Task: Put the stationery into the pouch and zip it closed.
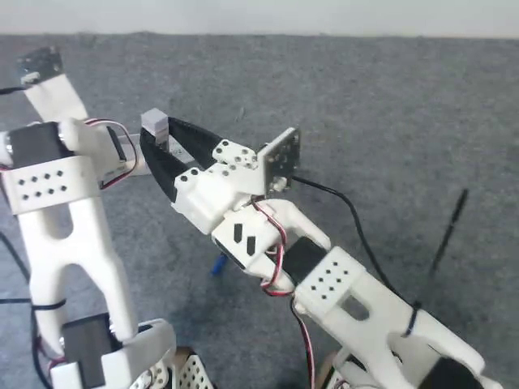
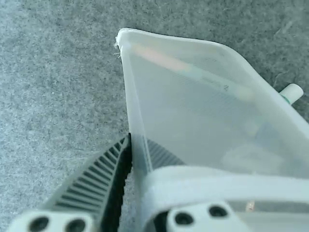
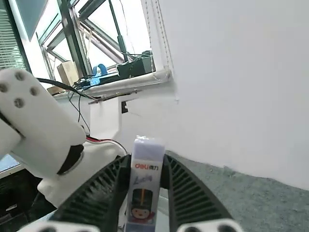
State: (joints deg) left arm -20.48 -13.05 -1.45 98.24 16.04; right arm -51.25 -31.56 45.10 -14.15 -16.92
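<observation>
My right gripper (image 3: 145, 166) is shut on a small eraser (image 3: 143, 186) with a printed sleeve, held upright between the black fingers. From above, that gripper (image 1: 156, 142) is lifted over the carpet with the eraser (image 1: 154, 123) at its tip, close to the left arm (image 1: 57, 186). My left gripper (image 2: 137, 150) is shut on the edge of a translucent white pouch (image 2: 193, 121). A pen (image 2: 193, 72) lies inside the pouch, and a white and green cap (image 2: 291, 92) pokes out at its far side.
Grey carpet (image 1: 389, 105) covers the table. A stiff black wire on the right arm shows at the right. A small blue object (image 1: 219, 263) sits on the carpet under the right arm. A window and cables show behind the eraser in the right wrist view.
</observation>
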